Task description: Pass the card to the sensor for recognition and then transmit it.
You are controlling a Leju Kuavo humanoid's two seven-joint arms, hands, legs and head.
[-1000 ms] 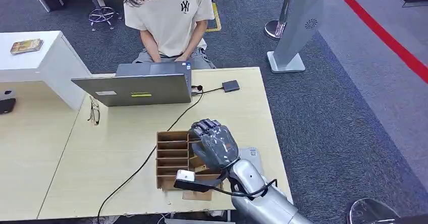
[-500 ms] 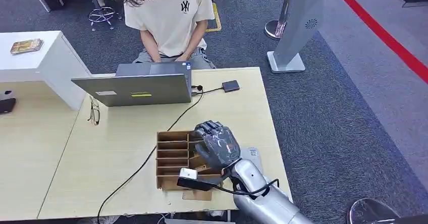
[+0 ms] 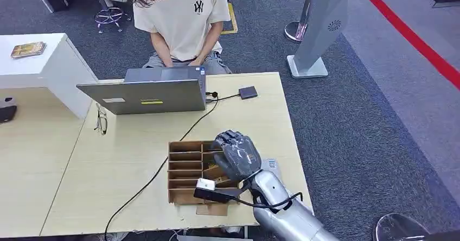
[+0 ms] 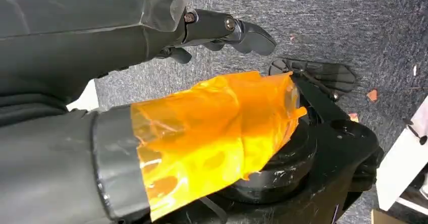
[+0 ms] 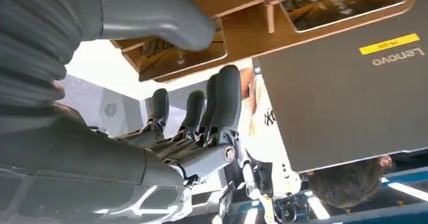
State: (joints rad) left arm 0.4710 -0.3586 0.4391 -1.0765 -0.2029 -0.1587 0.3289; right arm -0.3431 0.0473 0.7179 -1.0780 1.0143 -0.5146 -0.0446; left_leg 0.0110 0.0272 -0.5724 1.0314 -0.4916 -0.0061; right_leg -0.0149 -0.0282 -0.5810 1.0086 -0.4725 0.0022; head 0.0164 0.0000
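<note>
We see the right hand (image 3: 236, 157) poised over the right side of the cardboard card rack (image 3: 187, 170), its fingers (image 5: 222, 100) partly bent and slightly apart, the thumb set opposite them, nothing between. In the right wrist view one card (image 5: 176, 55) lies in a compartment just beside the thumb; its flat face is turned toward the palm and its long axis runs along the compartment floor. We judge that the coming grasp turns on this: the card sits on the thumb side of the hand, so the fingers must come round its far edge. A second card (image 5: 340, 2) lies in a neighbouring compartment, farther from the fingers. We count two cards in that view; the rack's other slots we cannot read. The left hand (image 4: 217, 30) hangs over the carpet, well apart from the rack, fingers loosely extended and holding nothing, so the right hand is the nearer. Beyond the rack stand one laptop (image 3: 149, 94), one small dark sensor (image 3: 248, 92) on its cable at the table's (image 3: 125, 148) far edge, and one seated person (image 3: 181, 18).
</note>
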